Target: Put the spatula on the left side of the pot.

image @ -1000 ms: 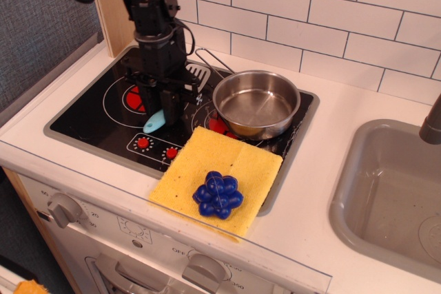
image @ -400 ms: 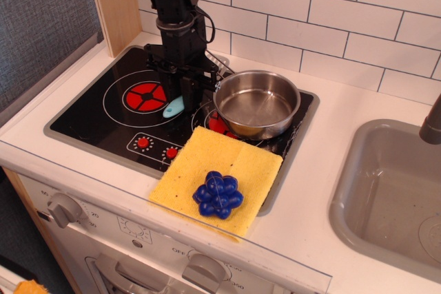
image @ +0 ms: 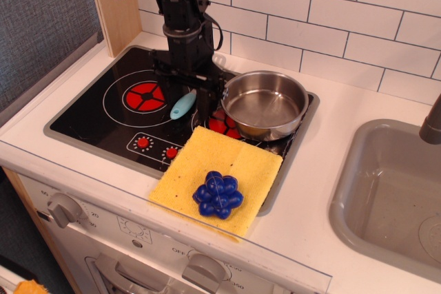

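Note:
The spatula shows only its light blue handle [image: 183, 105], which sticks out to the lower left of my gripper [image: 200, 96]. Its white slotted head is hidden behind the arm. The gripper points straight down, open around the spatula, low over the black hob [image: 96, 111]. It stands right against the left rim of the pot [image: 265, 103]. The pot is a shallow shiny steel pan, empty, on the right burner. Its wire handle is hidden behind the arm.
A yellow sponge cloth [image: 238, 158] lies in front of the pot with a blue toy grape cluster [image: 218, 195] on it. A grey sink [image: 389, 191] is at the right, a wooden post [image: 117, 12] at the back left, and the tiled wall [image: 331, 12] behind.
My gripper has moved right with the spatula, from over the left burner to the pot's left rim. The pot has shifted a little to the right.

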